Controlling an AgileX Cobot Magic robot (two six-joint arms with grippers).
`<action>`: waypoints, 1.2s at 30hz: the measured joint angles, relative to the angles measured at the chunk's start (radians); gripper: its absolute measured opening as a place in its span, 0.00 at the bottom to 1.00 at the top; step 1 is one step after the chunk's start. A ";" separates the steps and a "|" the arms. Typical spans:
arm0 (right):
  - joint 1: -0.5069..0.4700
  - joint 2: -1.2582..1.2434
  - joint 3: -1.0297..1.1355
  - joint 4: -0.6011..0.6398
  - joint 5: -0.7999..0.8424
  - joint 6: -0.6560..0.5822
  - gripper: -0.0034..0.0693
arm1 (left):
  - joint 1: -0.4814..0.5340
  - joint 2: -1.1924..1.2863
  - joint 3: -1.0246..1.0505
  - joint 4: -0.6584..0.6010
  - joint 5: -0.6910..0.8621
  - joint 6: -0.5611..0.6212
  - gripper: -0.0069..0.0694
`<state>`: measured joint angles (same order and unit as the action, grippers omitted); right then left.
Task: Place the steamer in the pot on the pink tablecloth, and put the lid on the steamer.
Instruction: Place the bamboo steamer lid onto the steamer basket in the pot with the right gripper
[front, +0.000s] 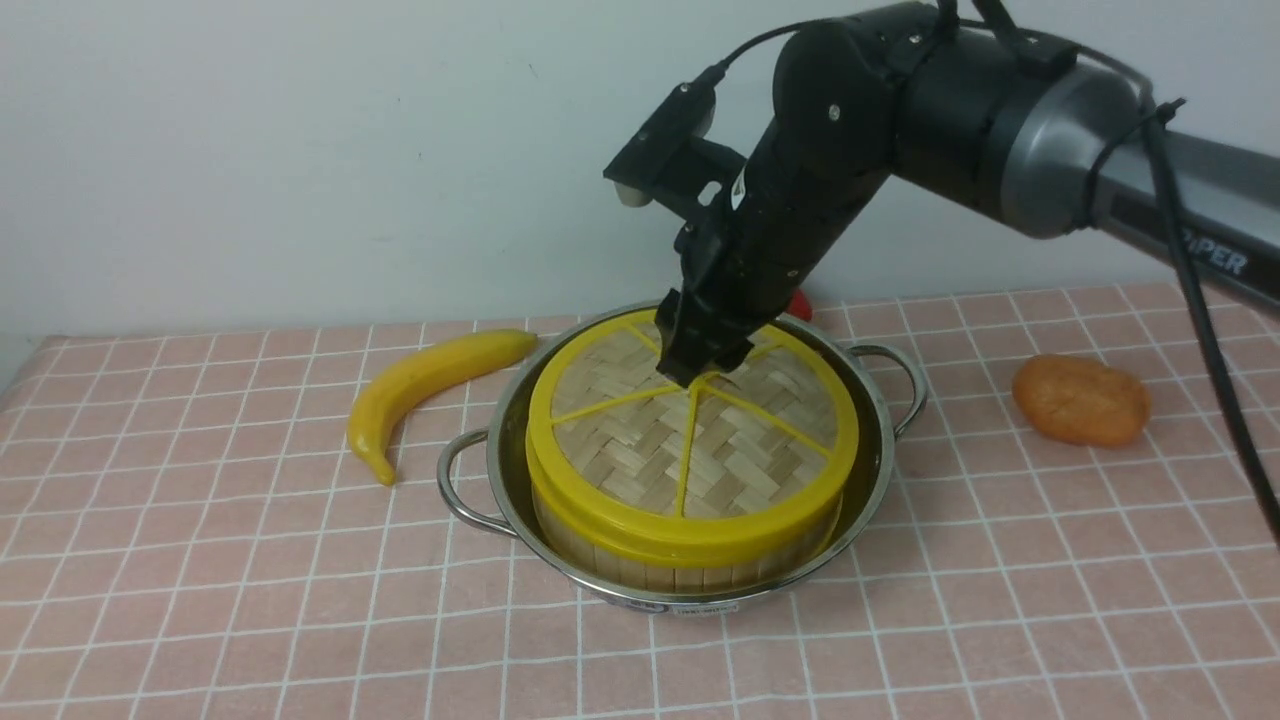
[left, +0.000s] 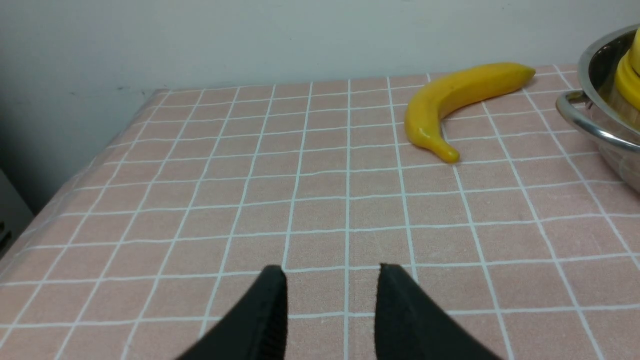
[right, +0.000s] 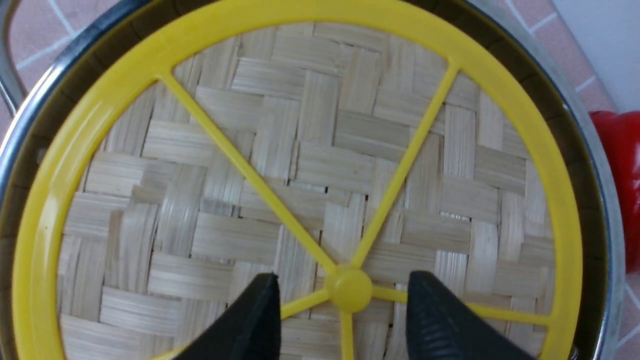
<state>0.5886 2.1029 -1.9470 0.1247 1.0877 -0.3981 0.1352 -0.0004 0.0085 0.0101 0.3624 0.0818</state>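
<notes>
Where its fingers stand apart on either side of the knob (right: 350, 289), gripping nothing, the right hand (front: 703, 372) hovers just over the lid (front: 640, 430).
Lid: seated on the steamer (front: 680, 570).
Steamer: inside the pot (front: 505, 470), mid-surface on the pink cloth (front: 200, 560), nearer the far edge.
Red item (right: 617, 165): behind the pot, mostly hidden.
Banana (front: 430, 385): just left of the pot.
Orange lump (front: 1080, 400): toward the right edge.
Left hand (left: 331, 272): fingers apart, empty, over bare cloth near the left edge.
</notes>
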 joint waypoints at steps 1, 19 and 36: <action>0.000 0.000 0.000 0.000 -0.013 0.000 0.58 | 0.000 0.000 0.000 0.000 0.000 0.000 0.41; 0.000 0.066 -0.005 -0.034 -0.018 0.021 0.36 | 0.000 0.000 0.000 0.000 0.000 0.000 0.41; -0.004 0.082 -0.009 0.085 -0.049 -0.075 0.26 | 0.000 0.000 0.000 0.000 0.000 0.000 0.41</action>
<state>0.5842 2.1847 -1.9561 0.2096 1.0384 -0.4728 0.1352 -0.0004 0.0085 0.0101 0.3624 0.0818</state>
